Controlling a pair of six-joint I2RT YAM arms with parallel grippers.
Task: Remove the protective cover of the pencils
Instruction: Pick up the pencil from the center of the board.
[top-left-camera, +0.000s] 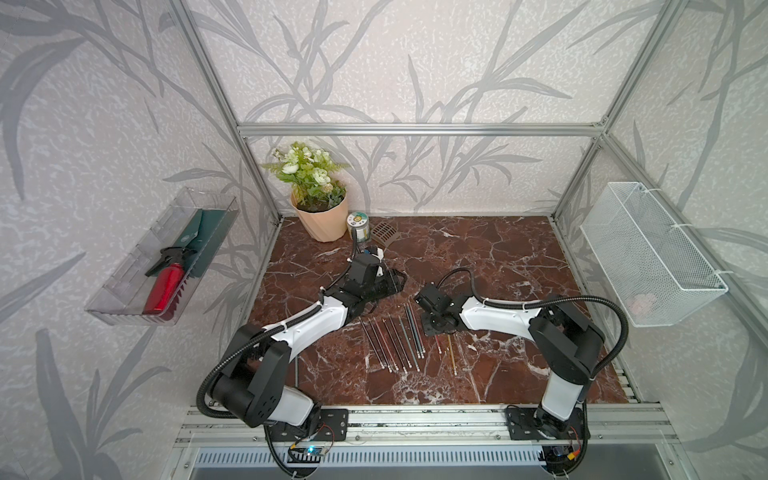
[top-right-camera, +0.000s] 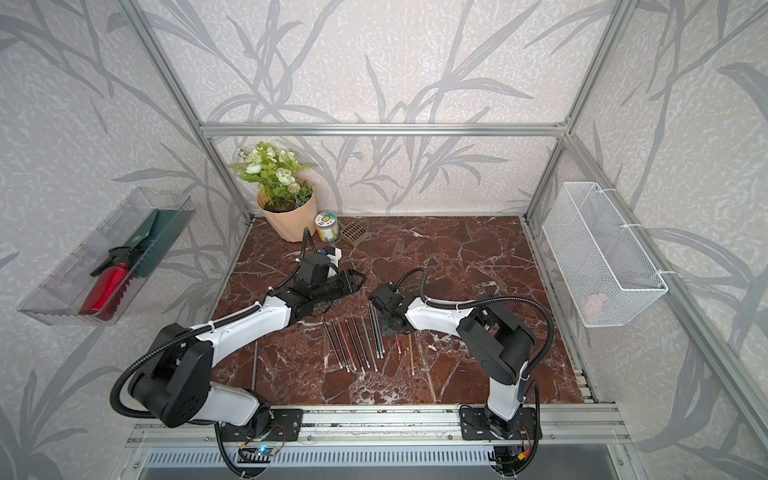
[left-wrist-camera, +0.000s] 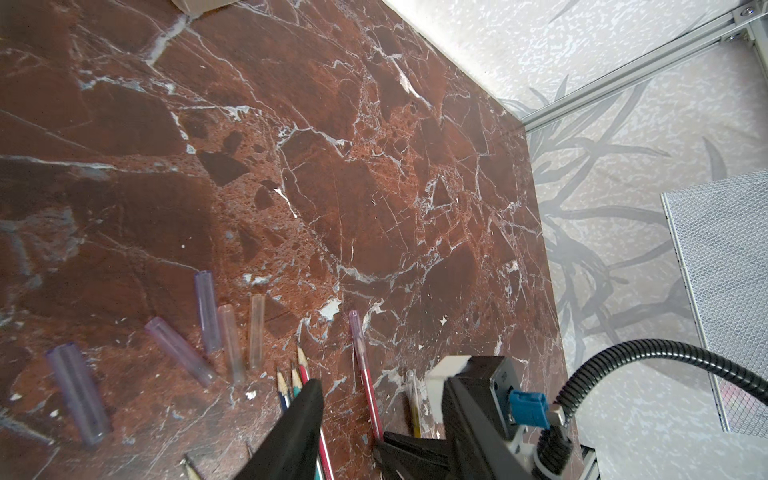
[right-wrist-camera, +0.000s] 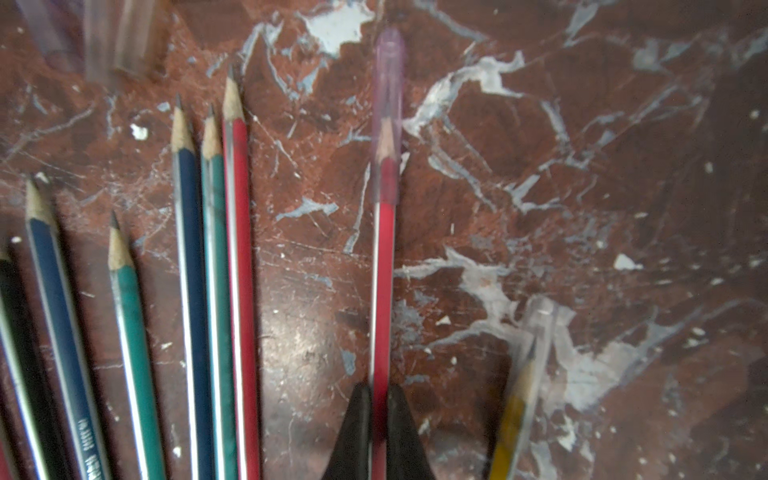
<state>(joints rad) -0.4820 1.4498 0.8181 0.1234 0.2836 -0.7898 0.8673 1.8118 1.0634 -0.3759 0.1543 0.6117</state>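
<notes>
Pencils (right-wrist-camera: 216, 291) lie side by side on the near middle of the marble table (top-left-camera: 478, 257), eraser ends nearest and bare sharpened tips pointing away. Just right of the row, the right gripper (right-wrist-camera: 378, 390) is pinched tight on a red pencil (right-wrist-camera: 383, 291) whose tip wears a pink cap (right-wrist-camera: 388, 112). A yellow pencil (right-wrist-camera: 513, 415) beside it, farther right, carries a clear cap. Beyond the tips, loose caps (left-wrist-camera: 208, 316) are scattered on the marble. Over them hangs the left gripper (left-wrist-camera: 348, 411), its jaws partly apart and holding nothing. A flower pot (top-left-camera: 320, 220) stands at the far left.
</notes>
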